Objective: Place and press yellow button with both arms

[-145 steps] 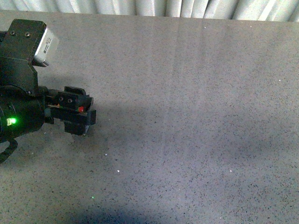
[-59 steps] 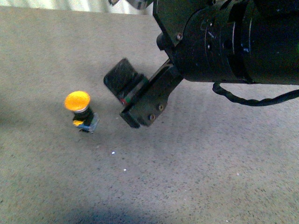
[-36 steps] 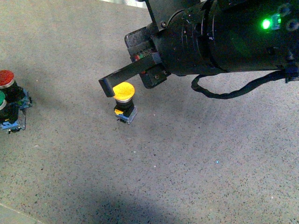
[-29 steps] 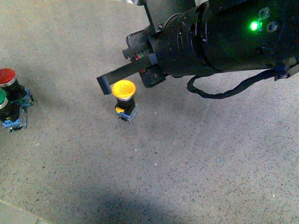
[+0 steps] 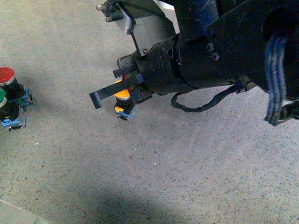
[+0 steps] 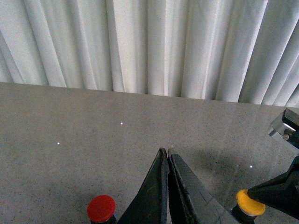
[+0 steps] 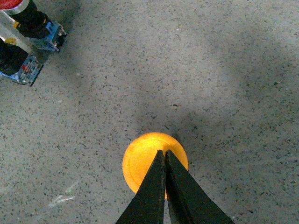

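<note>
The yellow button (image 5: 123,95) stands upright on the grey speckled table, its blue and yellow base showing below the cap. My right gripper (image 5: 96,100) is shut and lies across the cap, with the tips reaching past it to the left. In the right wrist view the shut right gripper (image 7: 164,152) sits over the middle of the yellow cap (image 7: 140,161). My left gripper (image 6: 167,151) is shut and empty, apart from the yellow button (image 6: 248,205), which stands to one side of it. The left gripper does not show in the front view.
A red button (image 5: 6,77) and a green button (image 5: 2,97) stand together on blue bases at the table's left edge. The red button shows in the left wrist view (image 6: 101,208) and in the right wrist view (image 7: 11,4). White curtains (image 6: 140,42) hang behind the table.
The right arm has come in from the right and lowered. Its shut fingers have gone from beside and above the yellow cap to lying across it. The button stays in place.
</note>
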